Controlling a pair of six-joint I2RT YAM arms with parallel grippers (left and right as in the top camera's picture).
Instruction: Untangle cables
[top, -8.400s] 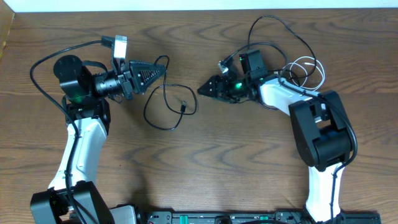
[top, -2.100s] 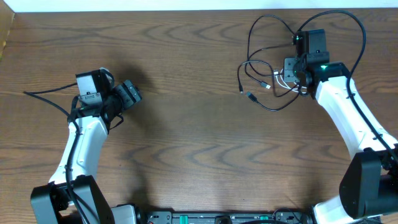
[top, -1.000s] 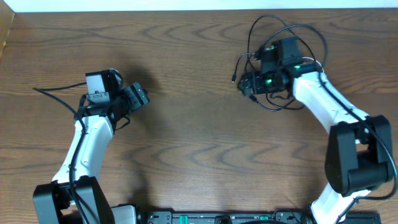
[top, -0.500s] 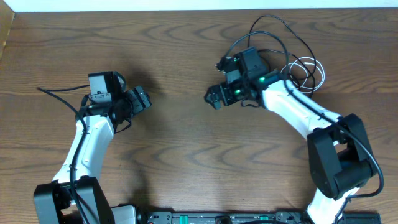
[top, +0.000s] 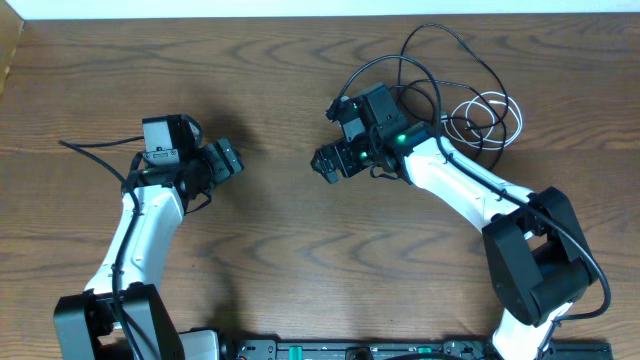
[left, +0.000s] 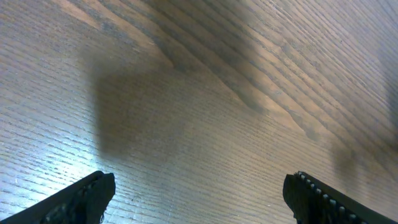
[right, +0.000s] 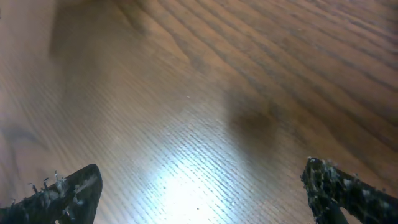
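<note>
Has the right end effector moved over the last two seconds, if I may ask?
Yes. The right end effector has swung left across the table, from near its far edge toward its middle.

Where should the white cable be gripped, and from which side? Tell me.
Grip the white cable at the outer right arc of its coil, coming straight down from above. The coil lies flat, and that arc looks clear, while the right arm and the black cable crowd its left side.
</note>
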